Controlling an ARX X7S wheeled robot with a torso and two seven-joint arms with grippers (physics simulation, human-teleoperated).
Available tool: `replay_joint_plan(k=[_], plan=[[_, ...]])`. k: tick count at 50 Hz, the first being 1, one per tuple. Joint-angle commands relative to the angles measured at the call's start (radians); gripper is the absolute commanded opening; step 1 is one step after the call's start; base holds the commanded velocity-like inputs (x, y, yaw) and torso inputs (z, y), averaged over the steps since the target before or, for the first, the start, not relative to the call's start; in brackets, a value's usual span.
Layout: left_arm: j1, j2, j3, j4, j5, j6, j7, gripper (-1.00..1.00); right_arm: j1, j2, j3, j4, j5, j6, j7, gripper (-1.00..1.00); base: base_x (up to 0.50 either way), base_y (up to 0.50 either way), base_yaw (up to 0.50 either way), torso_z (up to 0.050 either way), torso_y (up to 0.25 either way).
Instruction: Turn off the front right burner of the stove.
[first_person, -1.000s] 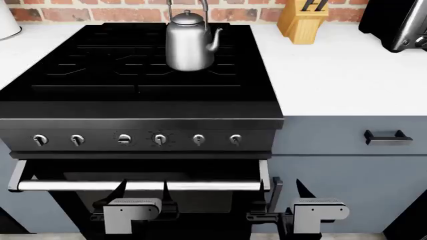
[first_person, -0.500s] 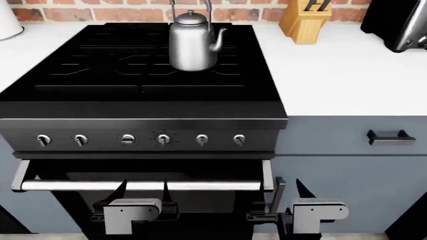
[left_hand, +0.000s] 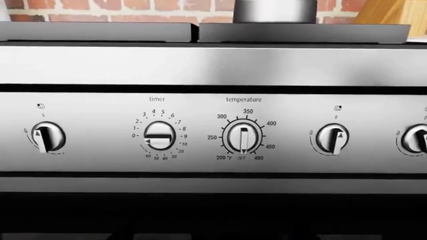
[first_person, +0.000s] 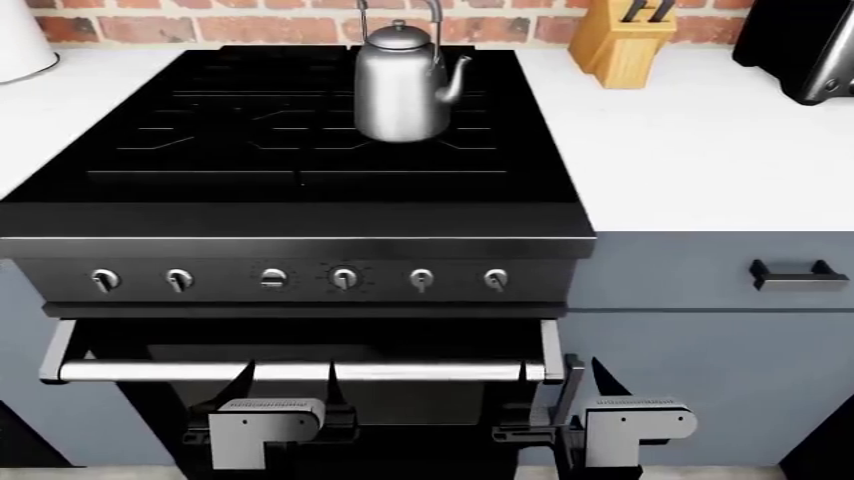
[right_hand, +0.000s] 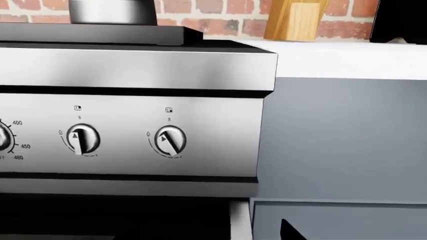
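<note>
Stove (first_person: 294, 150) dead ahead, both tools low and short of its knob panel.

Approach step, by my judgement: the left tool (first_person: 283, 385) and right tool (first_person: 567, 385) hang near the oven handle (first_person: 300, 372), prongs spread, pinching nothing. The rightmost knob (right_hand: 170, 140) sits slightly tilted; next the right tool must rise, close on it and turn it. A kettle (first_person: 400, 85) stands on the front right grate, contents hidden.
</note>
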Motion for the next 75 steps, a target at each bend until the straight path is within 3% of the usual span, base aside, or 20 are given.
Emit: replay_joint_plan(k=[1,75], plan=[[-0.004,-0.011,0.015,-0.004,-0.010,0.003,-0.013,1.00,0.001,0.011,-0.013,0.000,0.011,-0.003,0.013,1.00,0.00,0.07,0.00,0.000,0.000],[-0.025,-0.055,0.081,-0.021,-0.050,0.012,-0.068,1.00,0.009,0.059,-0.071,0.004,0.052,-0.024,0.069,1.00,0.00,0.06,0.00,0.000,0.000]])
